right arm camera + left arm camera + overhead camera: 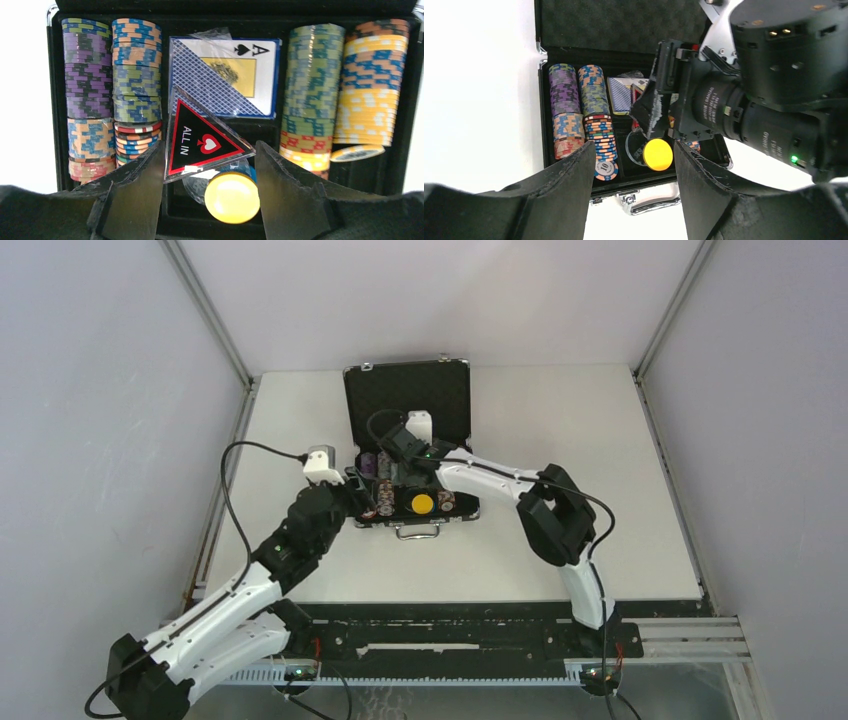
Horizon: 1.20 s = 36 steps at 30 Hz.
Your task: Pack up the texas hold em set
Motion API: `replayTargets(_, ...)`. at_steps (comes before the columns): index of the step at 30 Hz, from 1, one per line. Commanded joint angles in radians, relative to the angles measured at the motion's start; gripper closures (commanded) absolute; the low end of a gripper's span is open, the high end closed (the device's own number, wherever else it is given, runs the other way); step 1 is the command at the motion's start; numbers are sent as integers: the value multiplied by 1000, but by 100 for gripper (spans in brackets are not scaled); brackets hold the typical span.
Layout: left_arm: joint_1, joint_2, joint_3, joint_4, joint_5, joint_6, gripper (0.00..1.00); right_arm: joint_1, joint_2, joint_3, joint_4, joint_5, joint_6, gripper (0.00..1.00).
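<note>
the black case (405,395) lies open on the table (620,480). chips (312,90) fill its rows, cards (225,75) in the middle. the triangle (200,140) leans over a yellow button (232,197), between the fingers of the right claw (209,146); pinched or not, i cannot tell. the left claw (634,146) hangs by the near edge, fingers apart, empty.

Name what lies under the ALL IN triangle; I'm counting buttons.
Under the triangle show the card deck and a clear disc, beside the yellow button. Anything else beneath is covered.
</note>
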<state>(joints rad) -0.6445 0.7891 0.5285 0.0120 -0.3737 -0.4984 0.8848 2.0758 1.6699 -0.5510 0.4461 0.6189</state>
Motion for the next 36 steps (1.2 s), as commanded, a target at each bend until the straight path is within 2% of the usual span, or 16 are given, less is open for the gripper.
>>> replayTargets(1,5,-3,-23,34,-23,-9,37,-2,54,117,18,-16,-52,57)
replayTargets(3,6,11,-19,33,-13,-8,37,-10,87,167,5,-37,-51,49)
replayTargets(6,6,14,-18,37,2,-9,37,-15,105,203,2,-41,-59,18)
replayTargets(7,6,10,-19,38,2,-9,37,-15,99,197,9,-35,-66,12)
replayTargets(9,6,7,-21,40,-4,-7,37,-20,82,178,19,-21,-77,8)
replayTargets(14,6,18,-21,49,-2,-7,37,-51,17,91,54,-19,-69,8)
replayTargets(15,6,21,-22,51,-1,-6,37,-57,4,74,58,-15,-62,11)
replayTargets(19,6,31,-25,63,-2,-6,37,-79,-51,4,93,2,-43,46)
replayTargets(20,6,36,-27,70,-2,-5,37,-85,-68,-13,109,15,-41,56)
replayTargets(23,9,37,-39,110,-19,-8,37,-116,-130,-93,203,0,-85,100)
replayTargets(26,32,38,-51,146,9,-30,33,-178,-193,-172,351,-175,-221,100)
replayTargets(28,53,44,-49,153,34,-45,29,-229,-215,-192,393,-209,-240,100)
replayTargets(31,64,45,-41,134,7,-28,29,-291,-201,-166,412,-161,-306,88)
replayTargets(33,66,34,-40,111,-20,-12,29,-315,-188,-148,435,-111,-363,65)
replayTargets(34,68,27,-42,105,-34,-6,29,-325,-182,-149,469,-115,-403,50)
replayTargets(36,71,12,-47,99,-45,0,29,-351,-152,-129,511,-148,-439,37)
